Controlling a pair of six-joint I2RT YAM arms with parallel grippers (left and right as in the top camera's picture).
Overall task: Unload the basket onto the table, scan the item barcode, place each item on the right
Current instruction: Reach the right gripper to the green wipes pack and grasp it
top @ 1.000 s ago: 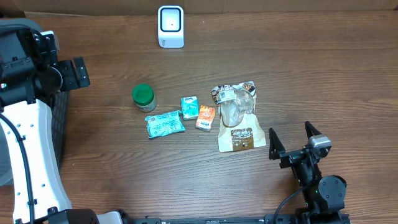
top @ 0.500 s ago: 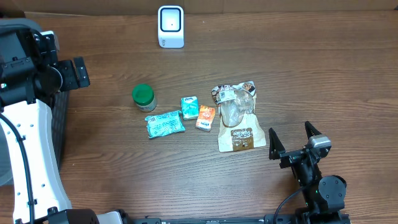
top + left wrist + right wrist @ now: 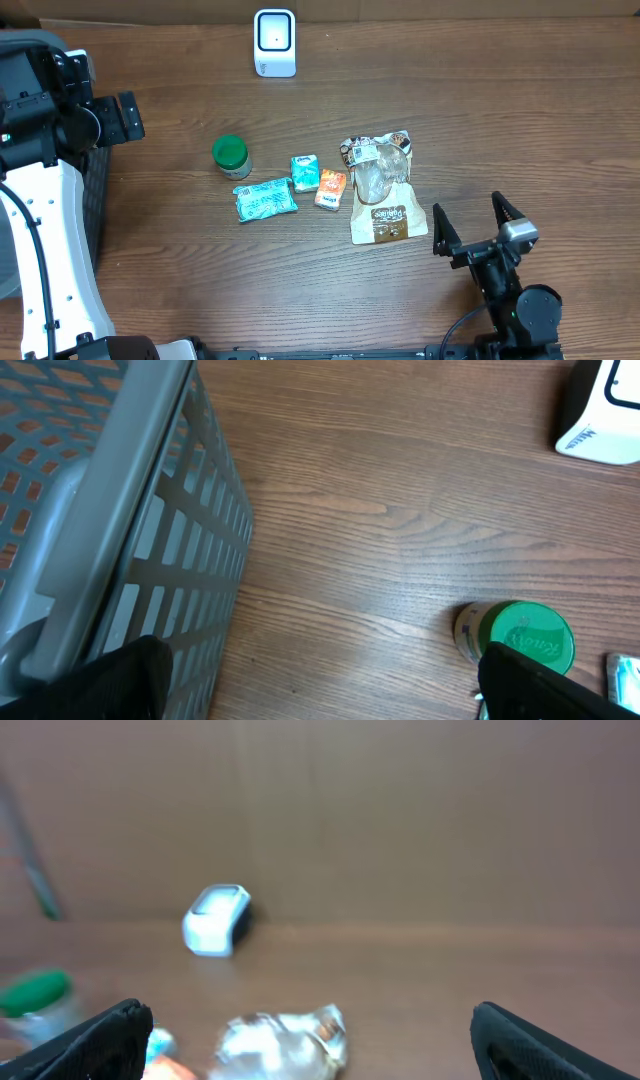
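The right gripper (image 3: 470,230) is held level well above the near right of the table (image 3: 540,120), its two fingers spread as wide as they go. It holds nothing and touches nothing. In its wrist view the dark fingertips (image 3: 110,1030) sit in the bottom corners with only open air between them, and the scene beyond is blurred.

The left gripper (image 3: 320,695) is at the far left, beside the grey mesh basket (image 3: 120,510). Its jaws are also fully apart and empty, and bare wood shows between the fingertips.

The items to scan lie in a loose cluster at mid-table, all untouched. A brown bag (image 3: 381,190) with a clear window lies flat, nearest the right gripper and just to its far left. To the left of the bag is an orange packet (image 3: 331,188), touching a small teal packet (image 3: 304,172). A larger teal packet (image 3: 265,199) lies nearer and further left. A green-lidded jar (image 3: 231,155) stands upright at the left end of the group, close to the left gripper's right fingertip in that wrist view.

The white barcode scanner (image 3: 275,42) stands at the far edge of the table, well apart from the items. Open tabletop lies between it and the cluster, and nothing stands between either gripper and the items.
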